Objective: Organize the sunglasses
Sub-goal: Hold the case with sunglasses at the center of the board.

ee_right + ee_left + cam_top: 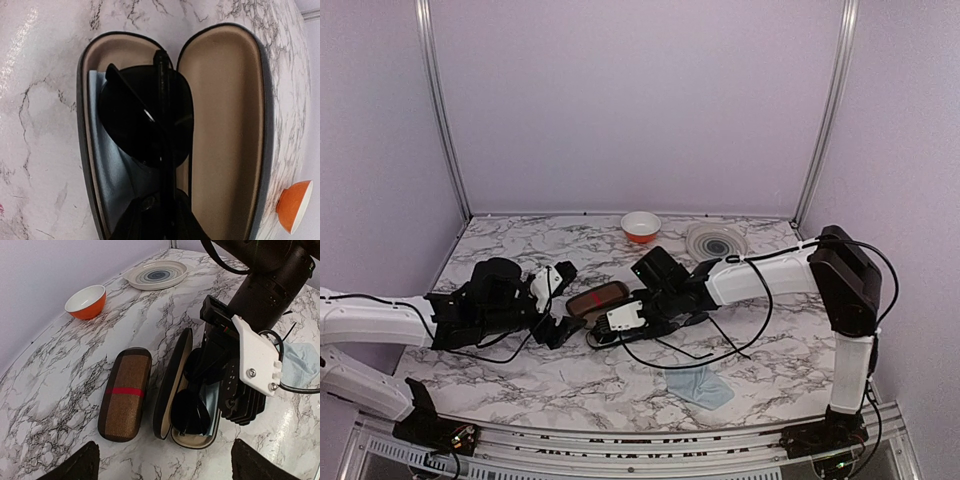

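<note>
On my right wrist feed the sunglasses (pixel 142 125) sit in the open black case (pixel 225 125), in the half at 9 o'clock. One dark lens faces me, with a slim temple arm running across it from 12 to 6 o'clock. A pale blue cloth (pixel 100 155) lines that half beneath them, and the tan-lined lid lies open at 3 o'clock. The right gripper (pixel 161 212) comes in from 6 o'clock with its fingers drawn close, pinching the frame at that end. It is black on black there. The bottom edge also cuts off the fingers, the second lens and the case's near end, so I cannot make out the exact spot of the grip. I also cannot tell whether the glasses rest fully on the cloth.

On the left wrist feed the left gripper (pixel 165 460) is spread wide. Only two dark fingertips show, in the bottom corners, both clipped by the edge, with bare marble table (pixel 60 390) between them. The closed brown case (pixel 125 395), red stripe across it, lies just beside the open case at its 9 o'clock. The right arm's body hides the open case's 3 o'clock side.

Overhead, the right gripper covers the open case and the sunglasses almost wholly. An orange bowl (pixel 640 226) stands at 12 o'clock from the cases, a ringed plate (pixel 716 240) at 1 o'clock, and a loose blue cloth (pixel 700 386) at 5 o'clock.
</note>
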Controlling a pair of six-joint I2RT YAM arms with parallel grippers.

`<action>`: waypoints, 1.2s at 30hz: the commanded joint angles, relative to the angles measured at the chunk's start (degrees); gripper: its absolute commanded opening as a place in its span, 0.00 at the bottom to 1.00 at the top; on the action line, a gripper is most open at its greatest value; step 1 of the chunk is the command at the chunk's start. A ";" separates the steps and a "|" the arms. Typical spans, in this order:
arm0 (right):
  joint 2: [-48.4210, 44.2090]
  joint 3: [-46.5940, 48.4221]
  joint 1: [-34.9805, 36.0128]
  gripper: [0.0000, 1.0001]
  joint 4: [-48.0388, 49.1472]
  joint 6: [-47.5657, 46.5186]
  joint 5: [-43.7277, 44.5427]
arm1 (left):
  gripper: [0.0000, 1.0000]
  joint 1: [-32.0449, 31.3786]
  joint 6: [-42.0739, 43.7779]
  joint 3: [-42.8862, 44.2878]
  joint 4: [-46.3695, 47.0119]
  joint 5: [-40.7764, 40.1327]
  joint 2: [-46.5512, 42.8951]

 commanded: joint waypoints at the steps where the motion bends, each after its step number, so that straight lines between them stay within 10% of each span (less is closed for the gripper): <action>1: -3.02 -0.45 0.67 0.23 2.56 0.32 -0.65 | 0.91 0.12 5.11 1.82 8.08 0.53 6.01; 36: -4.03 -4.97 0.84 0.22 4.94 0.36 -1.26 | 0.66 11.67 17.31 16.18 1.37 20.51 27.42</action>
